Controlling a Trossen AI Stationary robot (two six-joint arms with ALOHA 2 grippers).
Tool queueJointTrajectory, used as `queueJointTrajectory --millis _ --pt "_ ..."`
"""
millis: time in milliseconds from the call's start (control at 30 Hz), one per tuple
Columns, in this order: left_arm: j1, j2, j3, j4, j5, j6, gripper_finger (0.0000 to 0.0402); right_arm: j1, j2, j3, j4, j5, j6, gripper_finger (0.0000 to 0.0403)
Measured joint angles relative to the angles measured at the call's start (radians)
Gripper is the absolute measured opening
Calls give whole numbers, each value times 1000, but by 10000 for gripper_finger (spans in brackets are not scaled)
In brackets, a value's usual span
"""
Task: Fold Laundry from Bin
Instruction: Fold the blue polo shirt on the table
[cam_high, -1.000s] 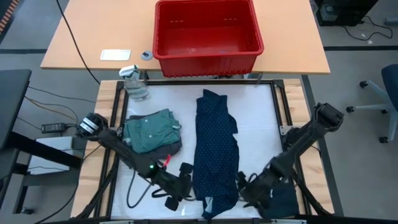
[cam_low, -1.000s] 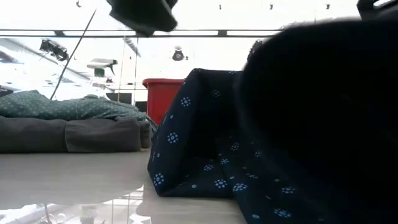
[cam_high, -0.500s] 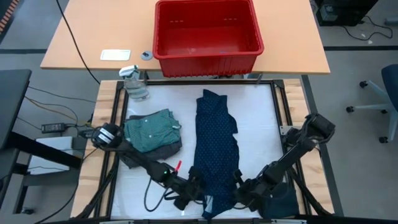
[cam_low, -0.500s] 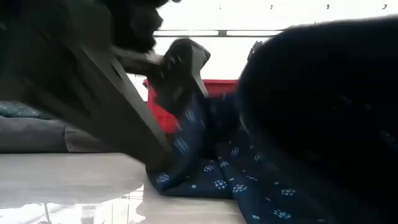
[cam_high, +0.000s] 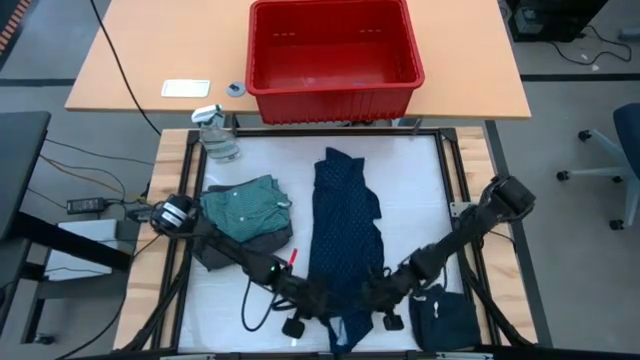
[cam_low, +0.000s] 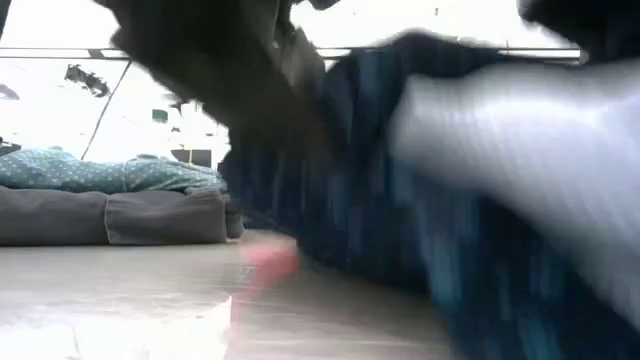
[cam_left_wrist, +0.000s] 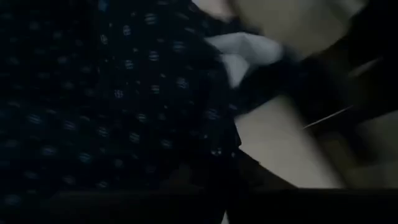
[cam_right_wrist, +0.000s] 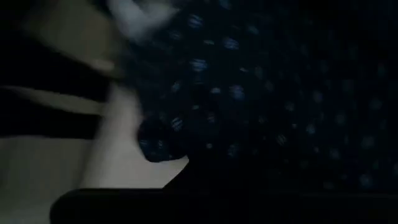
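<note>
A long navy dotted garment (cam_high: 345, 220) lies spread on the white table, running from far to near. It fills the left wrist view (cam_left_wrist: 124, 93) and the right wrist view (cam_right_wrist: 261, 87). My left gripper (cam_high: 318, 296) is at the left edge of its near end, and my right gripper (cam_high: 372, 288) at the right edge; both are shut on the cloth. In the low view the garment (cam_low: 400, 200) is blurred, with a white inner side (cam_low: 500, 130) showing. The red bin (cam_high: 335, 100) stands beyond the table's far edge. My left gripper has the navy garment's left edge (cam_high: 327, 288) close to its near end, coming in low from the table's left. Cloth covers the fingers in its wrist view, so the number of layers cannot be told. My right gripper has the garment's right edge (cam_high: 364, 284) close to the near end, coming in low from the table's right. Cloth hides the fingers in its wrist view as well. Most of the garment still rests on the table.
A folded teal dotted piece (cam_high: 240, 208) lies on a dark grey piece (cam_high: 245, 245) at the table's left. A spray bottle (cam_high: 215, 132) stands at the far left corner. A dark blue piece (cam_high: 445, 320) lies at the near right corner.
Both grippers have slid inward along the near edge toward the navy garment, the left one going right and the right one going left, and have taken hold of its near end. That end has drawn narrower and is stirring; the far part has stayed flat.
</note>
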Motion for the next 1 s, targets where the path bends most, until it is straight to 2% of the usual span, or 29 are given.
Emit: queueJointTrajectory --millis 33,133,233,433,533,600,700,833,1000 --pt "9 -12 14 -14 42 -26 16 -19 -26 0 20 -69 -3 26" --pt "34 -68 66 -73 111 -51 14 -80 -109 1 51 -273 14 27" --pt "68 -145 122 -172 121 -51 13 -126 -202 1 40 -352 21 21" --pt "214 -258 133 -330 50 -29 12 -246 -340 -69 -83 -247 -21 21" --pt "315 -257 97 -350 69 -74 12 -341 -360 -177 -35 -255 25 21" --pt "373 -229 58 -349 114 -101 12 -403 -344 -268 41 -282 88 21" --pt "431 -179 2 -336 124 -130 13 -493 -322 -381 127 -321 206 25" --pt "490 -133 -18 -319 124 -194 33 -550 -345 -483 264 -310 368 79" --pt "525 -126 -20 -334 123 -236 86 -569 -434 -521 334 -244 440 153"
